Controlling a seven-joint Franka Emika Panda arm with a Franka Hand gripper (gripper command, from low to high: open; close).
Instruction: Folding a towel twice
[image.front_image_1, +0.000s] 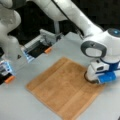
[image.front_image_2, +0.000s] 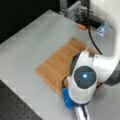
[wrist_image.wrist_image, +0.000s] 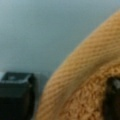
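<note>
grey tabletop (image.front_image_1: 50, 107) under the flat, unfolded towel (image.front_image_1: 62, 90), i have the gripper (image.front_image_1: 93, 80) low at its corner on a front view's right, one finger (wrist_image.wrist_image: 16, 95) off the cloth, one on it, jaws spread; i'd pinch deep.

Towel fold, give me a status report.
Claw down at the towel's right corner in a front view. Towel flat on the table, no fold yet. Nothing on it but the claw.
</note>
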